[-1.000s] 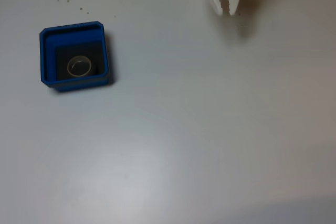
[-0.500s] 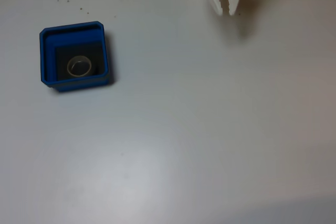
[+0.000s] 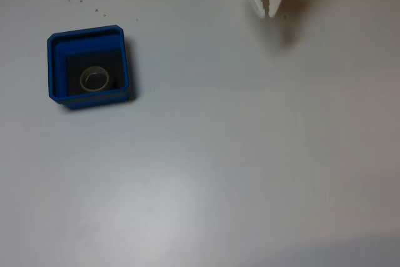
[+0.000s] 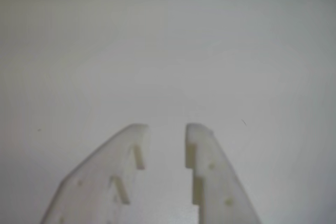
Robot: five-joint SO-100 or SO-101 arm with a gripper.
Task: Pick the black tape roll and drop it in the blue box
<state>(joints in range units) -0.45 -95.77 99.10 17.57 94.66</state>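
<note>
Black tape roll [image 3: 94,79] flat inside blue box [image 3: 88,32]; gripper [image 3: 267,13] empty, narrowly parted, well apart.
Likely light, stiff, smooth-sided; best pinched across the ring wall.

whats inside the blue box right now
In the fixed view, the blue box holds the black tape roll, lying flat on the box's dark floor with its pale core showing. The floor under the roll is covered, so that part cannot be seen.

Plain white table [image 3: 250,154] — smooth, matte, a few dark specks near its upper left, soft even light
</note>
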